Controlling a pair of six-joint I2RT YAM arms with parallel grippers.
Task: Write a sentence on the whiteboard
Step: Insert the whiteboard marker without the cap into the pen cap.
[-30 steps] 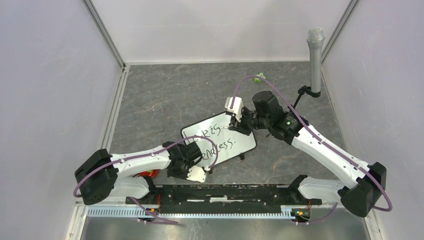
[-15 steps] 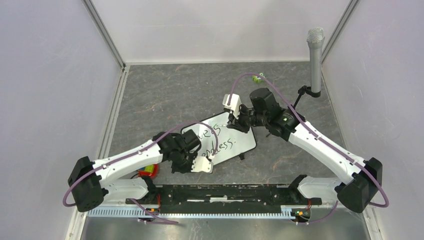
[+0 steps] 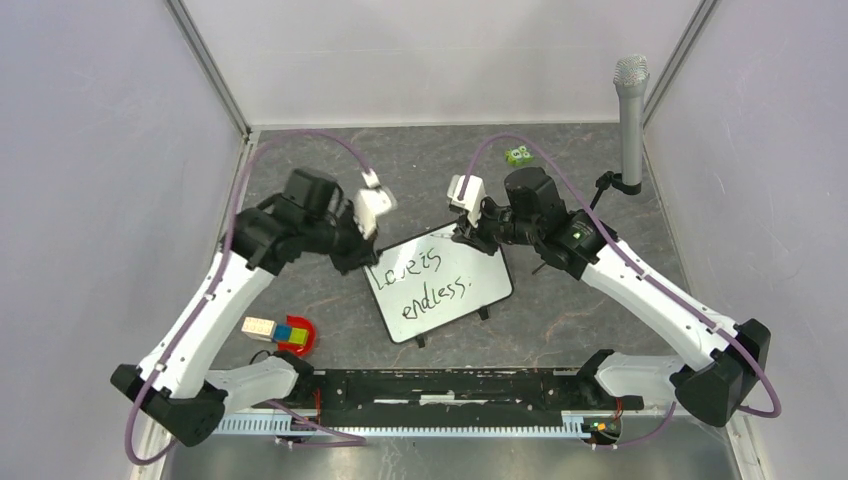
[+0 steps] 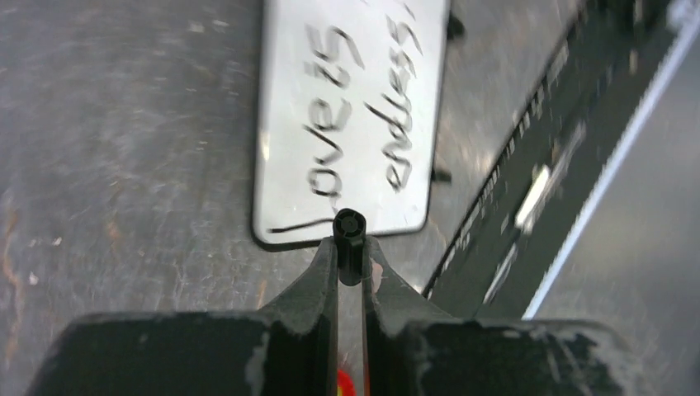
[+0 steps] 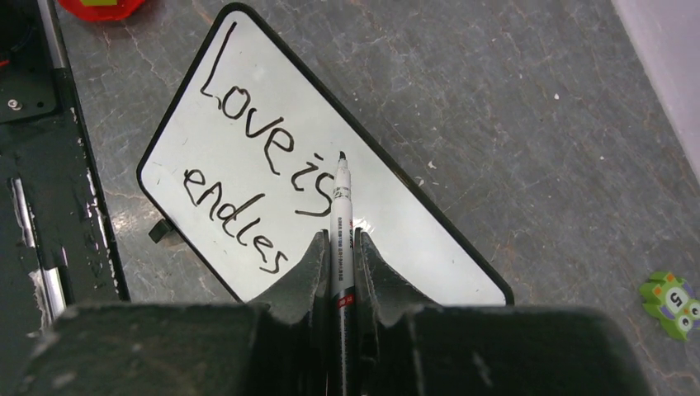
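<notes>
The whiteboard point(image 3: 470, 262) lies flat on the grey table, black-framed, with the sentence point(image 3: 425, 283) "Love is endless." on two lines. My right gripper point(image 3: 467, 236) hovers over its far edge, shut on a white marker point(image 5: 341, 216) whose black tip points at the board point(image 5: 429, 239) just past "is". The sentence's point(image 5: 248, 132) last letters are hidden behind my right fingers point(image 5: 309, 264) only in the right wrist view. My left gripper point(image 3: 356, 262) is at the board's far-left corner, shut on a small black cap point(image 4: 349, 235), above the board's edge point(image 4: 285, 91). The sentence point(image 4: 396, 124) looks blurred there.
A grey microphone point(image 3: 630, 110) stands on a stand at the back right. A green toy point(image 3: 518, 155) lies at the back, also in the right wrist view point(image 5: 670, 305). A red bowl with coloured blocks point(image 3: 295, 337) and a wooden block point(image 3: 258, 327) sit front left. A black rail point(image 3: 450, 385) spans the front.
My left arm has swung from the board's near-left corner up and back to its far-left corner, uncovering the writing. My right gripper has shifted slightly back with the marker.
</notes>
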